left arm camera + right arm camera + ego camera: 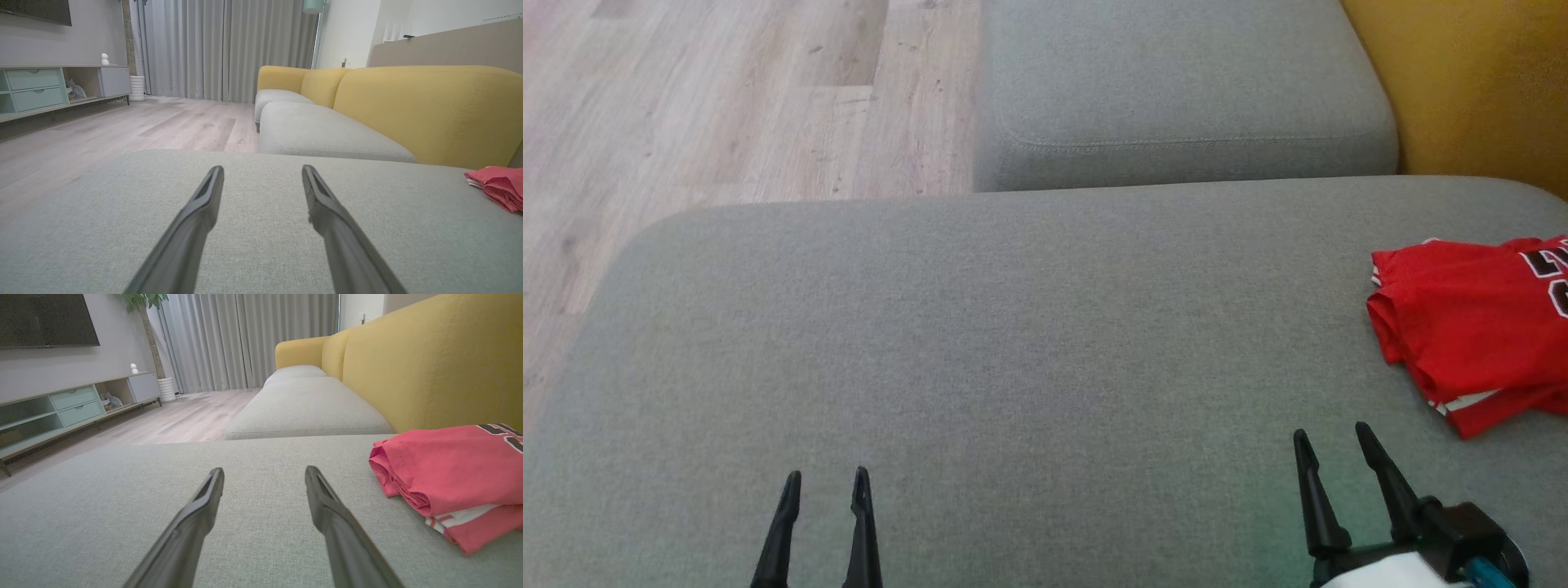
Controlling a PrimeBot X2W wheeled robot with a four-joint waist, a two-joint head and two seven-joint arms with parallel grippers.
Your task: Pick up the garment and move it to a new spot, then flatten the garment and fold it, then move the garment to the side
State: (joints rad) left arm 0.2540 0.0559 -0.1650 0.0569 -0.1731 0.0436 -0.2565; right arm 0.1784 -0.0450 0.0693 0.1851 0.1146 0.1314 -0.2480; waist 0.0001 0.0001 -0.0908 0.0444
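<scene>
The garment (1478,327) is a red jersey with black and white lettering and white trim. It lies folded in layers at the right edge of the grey sofa cushion (1013,343), running off the head view's right side. From the right wrist the garment (453,477) sits close by on the right, and from the left wrist the garment (498,185) is a small red heap at the far right. My right gripper (1331,441) stands open over the cushion, just left of and nearer than the garment, holding nothing. My left gripper (827,478) is open and empty at the lower left.
A second grey seat cushion (1184,90) lies beyond the one in front of me, with the yellow sofa back (1470,82) along the right. Wooden floor (711,98) lies to the left and beyond. A low TV cabinet (53,87) and grey curtains (220,45) stand far off.
</scene>
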